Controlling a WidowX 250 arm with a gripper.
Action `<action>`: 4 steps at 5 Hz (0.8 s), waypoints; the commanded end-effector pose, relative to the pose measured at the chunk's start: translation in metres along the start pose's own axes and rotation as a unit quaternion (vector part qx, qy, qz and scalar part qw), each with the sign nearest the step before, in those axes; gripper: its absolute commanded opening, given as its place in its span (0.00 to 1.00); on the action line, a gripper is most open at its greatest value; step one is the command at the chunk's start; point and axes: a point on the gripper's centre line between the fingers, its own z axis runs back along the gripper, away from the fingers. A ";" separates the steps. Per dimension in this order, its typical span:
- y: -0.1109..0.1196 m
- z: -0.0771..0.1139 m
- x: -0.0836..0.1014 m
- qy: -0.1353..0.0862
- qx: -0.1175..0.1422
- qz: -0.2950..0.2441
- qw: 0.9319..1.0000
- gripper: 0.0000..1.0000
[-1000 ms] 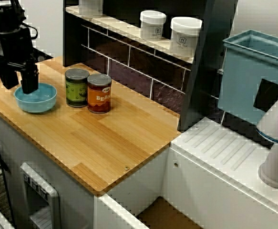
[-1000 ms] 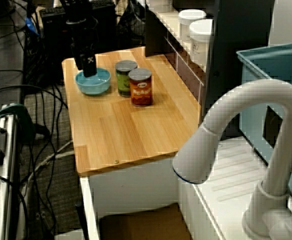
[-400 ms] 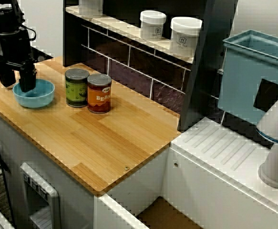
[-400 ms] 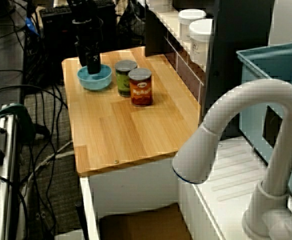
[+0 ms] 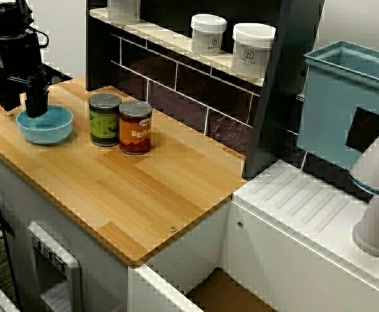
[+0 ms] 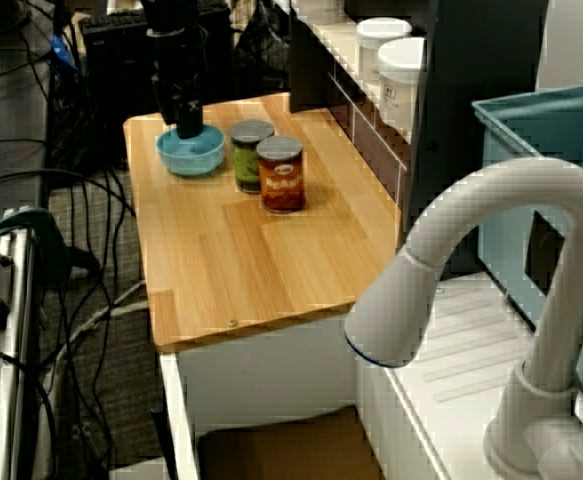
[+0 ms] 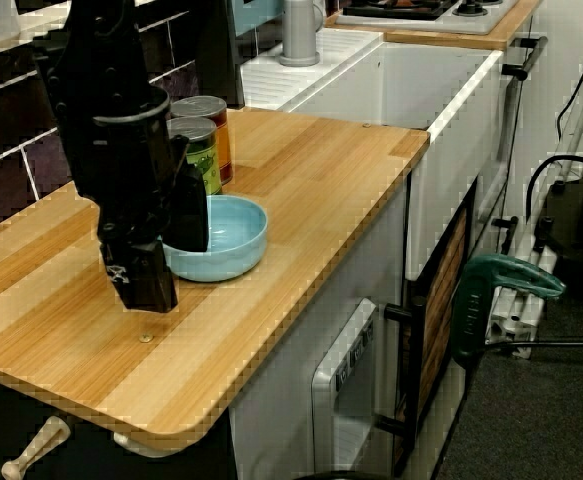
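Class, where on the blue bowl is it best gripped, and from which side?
Grip the bowl by its rim from above, one finger inside, one outside: the wall is thin and the top open. Take the side away from the cans, which stand close.

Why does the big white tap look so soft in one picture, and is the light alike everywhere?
View past the tap: the tap sits close to the lens and looks soft, while the orange can is sharper. View along the shelf: even light, faint shadows, jagged edges on the counter. View from the counter's end: the black gripper shows little detail and hides part of the blue bowl.
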 end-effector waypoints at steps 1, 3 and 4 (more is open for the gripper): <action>0.008 0.013 0.019 -0.021 0.032 -0.021 0.999 1.00; -0.008 0.025 0.012 -0.036 0.059 -0.131 0.989 1.00; -0.014 0.040 0.006 -0.037 0.062 -0.186 0.980 1.00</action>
